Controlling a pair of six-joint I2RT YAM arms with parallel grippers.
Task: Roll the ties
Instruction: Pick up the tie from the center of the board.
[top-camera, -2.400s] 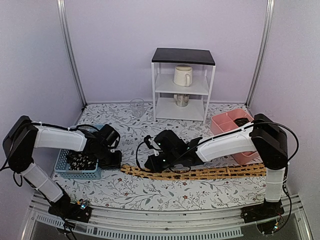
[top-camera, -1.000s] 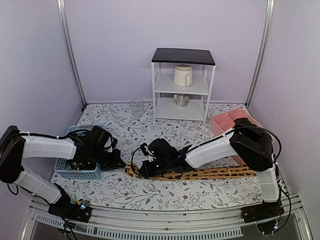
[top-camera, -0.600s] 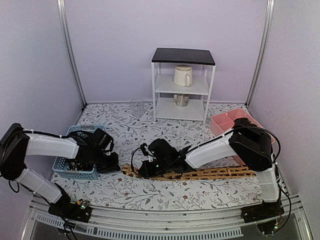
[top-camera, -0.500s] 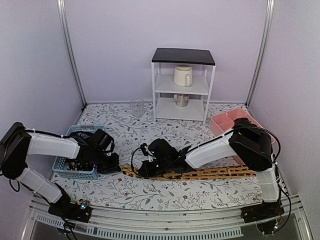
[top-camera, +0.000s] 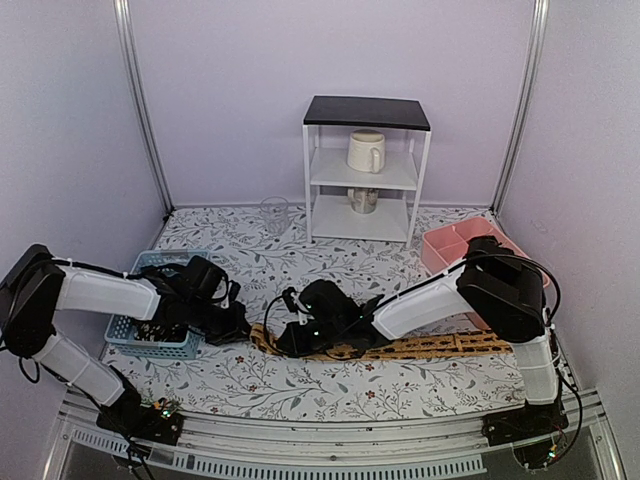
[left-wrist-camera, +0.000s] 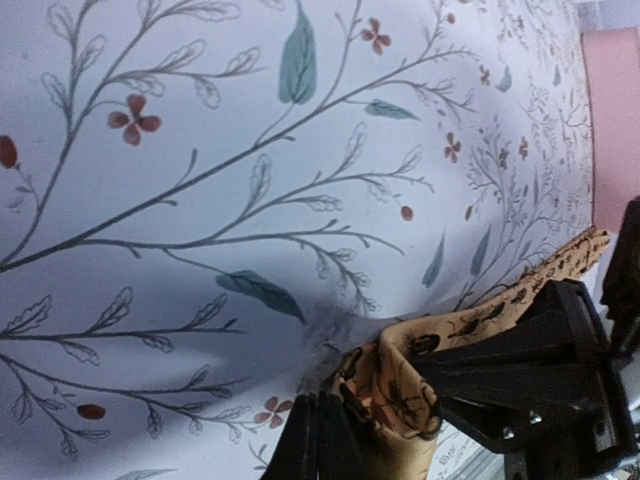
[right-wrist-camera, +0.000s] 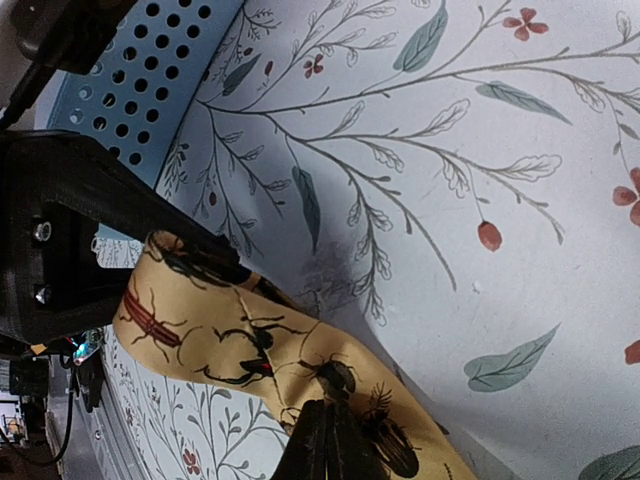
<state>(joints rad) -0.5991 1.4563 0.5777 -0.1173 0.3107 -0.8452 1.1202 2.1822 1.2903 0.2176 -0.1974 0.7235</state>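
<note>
The tan-orange tie (top-camera: 420, 346) lies across the near table, and its left end is folded up into a loop (left-wrist-camera: 400, 390). My right gripper (top-camera: 283, 343) is shut on that folded end, its fingers (right-wrist-camera: 335, 445) overlapping the fabric (right-wrist-camera: 250, 330). My left gripper (top-camera: 243, 327) is shut, with its fingertips (left-wrist-camera: 318, 445) touching the loop's left edge; no fabric shows between them. Its black body shows in the right wrist view (right-wrist-camera: 80, 240). The right gripper's body (left-wrist-camera: 540, 370) shows in the left wrist view. Black speckled ties (top-camera: 160, 325) lie in the blue basket.
The blue mesh basket (top-camera: 140, 347) stands just left of both grippers and shows in the right wrist view (right-wrist-camera: 150, 90). A pink divided tray (top-camera: 450, 250) is at the right. A white shelf (top-camera: 365, 205) with a mug (top-camera: 365, 150), and a glass (top-camera: 274, 213), stand at the back.
The right gripper has slid left along the tie and its left end is now folded up. The left gripper has moved slightly right at that folded end.
</note>
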